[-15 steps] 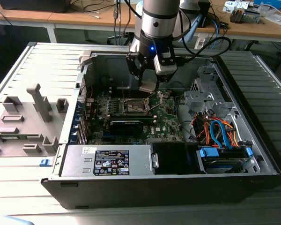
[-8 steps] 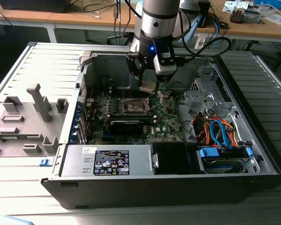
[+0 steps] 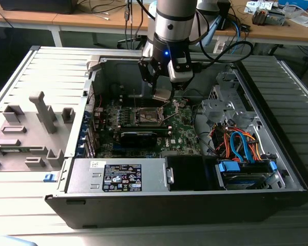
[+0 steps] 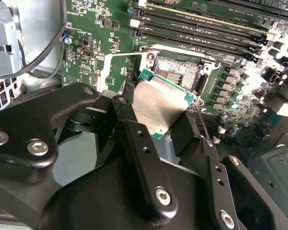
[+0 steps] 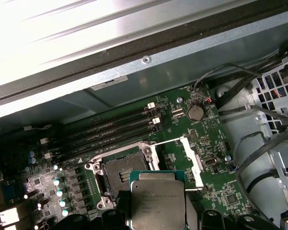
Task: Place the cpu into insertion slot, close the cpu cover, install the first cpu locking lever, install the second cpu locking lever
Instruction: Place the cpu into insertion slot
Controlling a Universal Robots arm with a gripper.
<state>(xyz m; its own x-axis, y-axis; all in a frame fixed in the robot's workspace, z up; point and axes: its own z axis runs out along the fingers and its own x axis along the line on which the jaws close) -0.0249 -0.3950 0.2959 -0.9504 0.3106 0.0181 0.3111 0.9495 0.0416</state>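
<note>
Gripper [image 4: 157,116] is clamped on the cpu [image 4: 159,105], with fingers [image 4: 128,106] pressing two opposite edges. Cpu hangs just above the slot [image 4: 175,72], not touching it. Slot sits near the middle of the board [image 3: 184,131], its contact field exposed. Cover [image 5: 192,155] stands swung open at the slot's edge.

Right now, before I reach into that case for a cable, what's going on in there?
The arm's tool is shut on the cpu, holding it over the motherboard inside the open computer case. The chip hangs close to the insertion slot and is not yet seated in it. The slot's contact field is bare, and the cpu cover stands swung open beside it.
</note>
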